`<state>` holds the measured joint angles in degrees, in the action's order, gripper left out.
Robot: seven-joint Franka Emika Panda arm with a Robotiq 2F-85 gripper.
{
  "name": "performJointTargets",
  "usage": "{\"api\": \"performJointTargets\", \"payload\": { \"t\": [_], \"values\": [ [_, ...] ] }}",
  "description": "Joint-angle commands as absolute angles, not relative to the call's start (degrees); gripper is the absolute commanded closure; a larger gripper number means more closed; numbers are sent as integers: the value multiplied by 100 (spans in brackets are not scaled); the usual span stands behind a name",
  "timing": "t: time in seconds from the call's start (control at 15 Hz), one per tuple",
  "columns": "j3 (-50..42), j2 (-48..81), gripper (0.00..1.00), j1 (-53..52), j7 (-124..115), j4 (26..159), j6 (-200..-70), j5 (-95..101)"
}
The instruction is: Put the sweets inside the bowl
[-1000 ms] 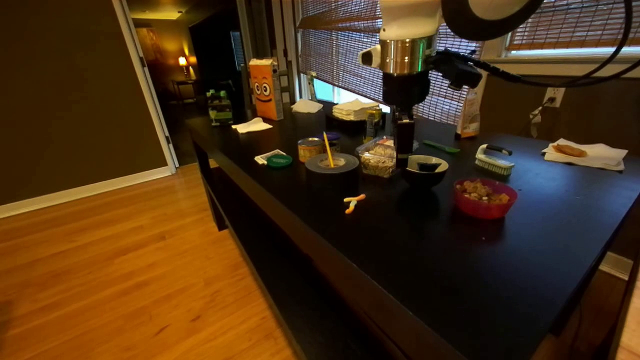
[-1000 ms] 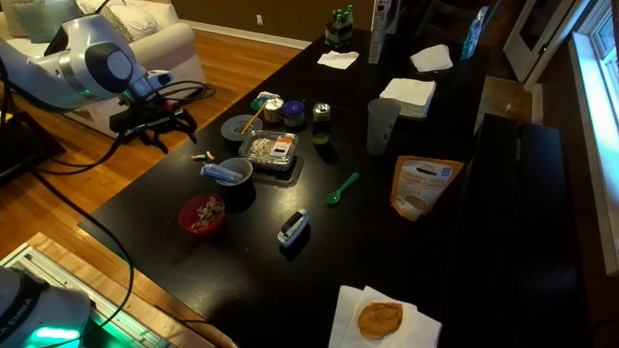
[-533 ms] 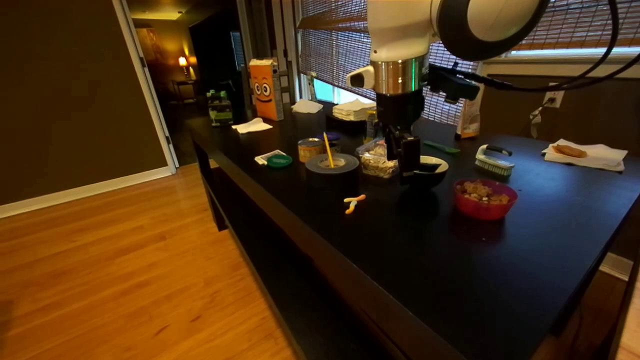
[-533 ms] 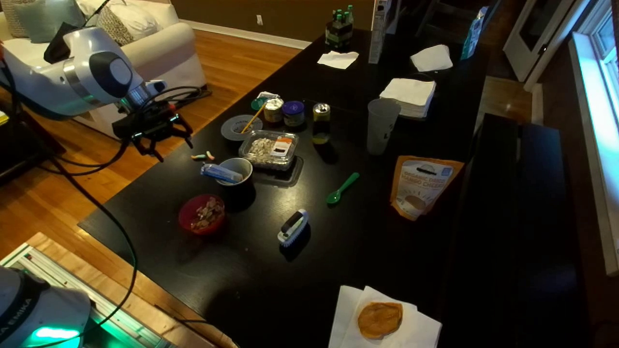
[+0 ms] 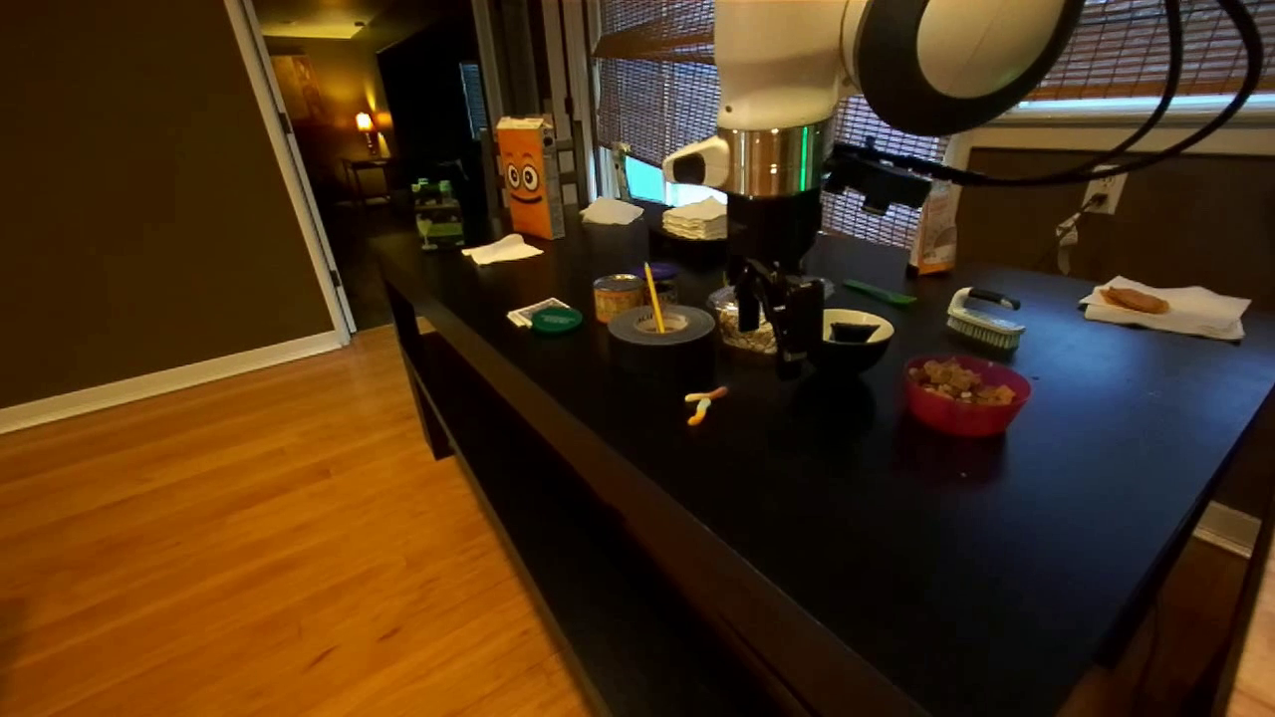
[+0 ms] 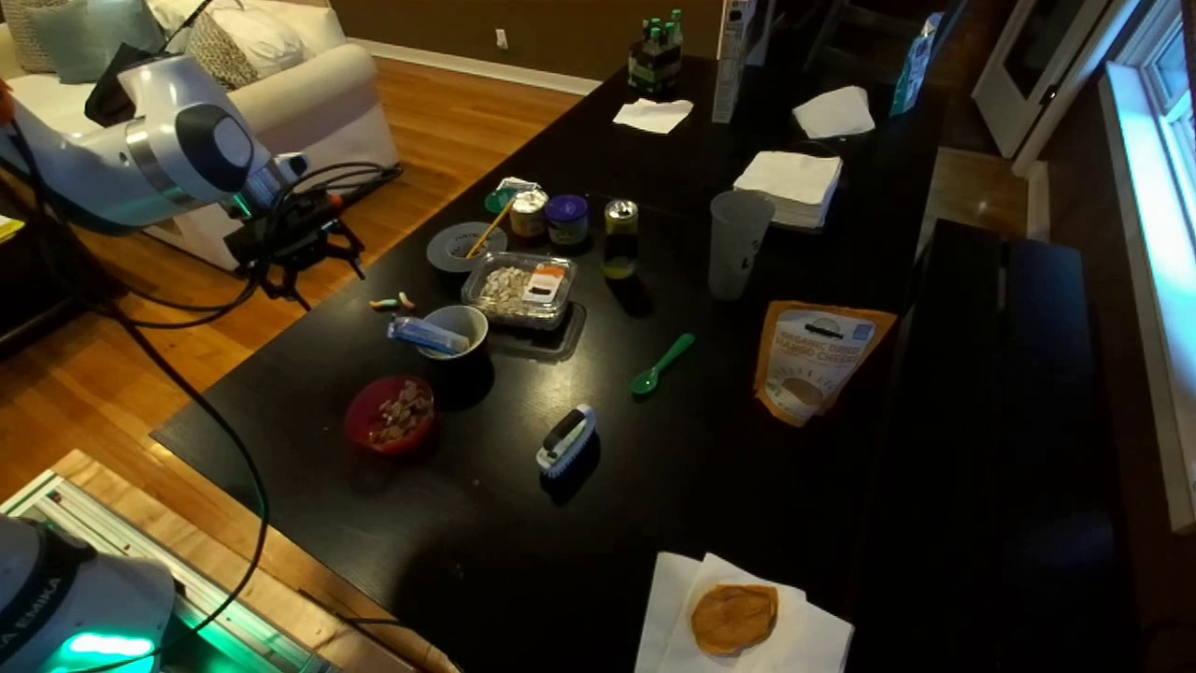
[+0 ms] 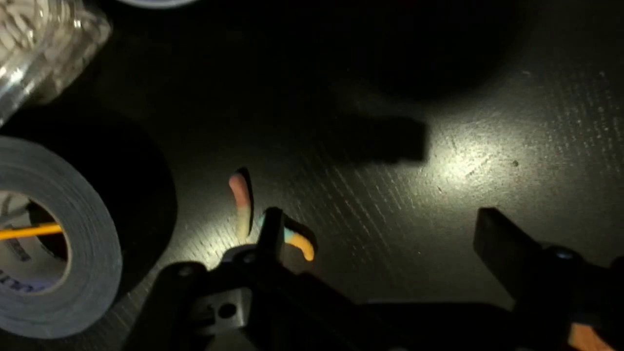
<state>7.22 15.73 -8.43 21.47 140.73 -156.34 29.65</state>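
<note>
The sweets are two small gummy worms lying apart from the bowls on the dark table, one pink and pale yellow point(image 7: 240, 195), one blue and orange point(image 7: 298, 242). They show in both exterior views point(image 5: 700, 410) point(image 6: 405, 300). My gripper point(image 7: 381, 214) is open and empty above the table; its left finger hides part of the blue-orange worm. It also shows in both exterior views point(image 5: 772, 339) point(image 6: 334, 292). A dark bowl with a pale inside point(image 6: 475, 329) holds a blue packet. A red bowl point(image 5: 966, 418) holds orange-brown pieces; it also shows in an exterior view point(image 6: 360, 428).
A wide tape roll point(image 7: 97, 282) with a pencil stands beside the sweets. A clear box of pale pieces point(image 6: 505, 304), cans point(image 6: 529, 215), a drink can point(image 6: 620, 248), a brush point(image 6: 567, 439) and a green spoon point(image 6: 662, 366) lie around. The table's long edge runs near the sweets.
My gripper has moved away from above the dark bowl's side toward the sweets and turned a little, staying open. The sweets and bowls have not moved.
</note>
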Motion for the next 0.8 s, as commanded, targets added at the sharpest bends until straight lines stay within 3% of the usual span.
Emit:
{"api": "performJointTargets", "payload": {
  "t": [0.0,0.73],
  "values": [
    [956,2081,0,-775,3128,13662,-15796,2960],
    [1047,3119,3,-685,5281,12624,-15523,2932]
  ]
}}
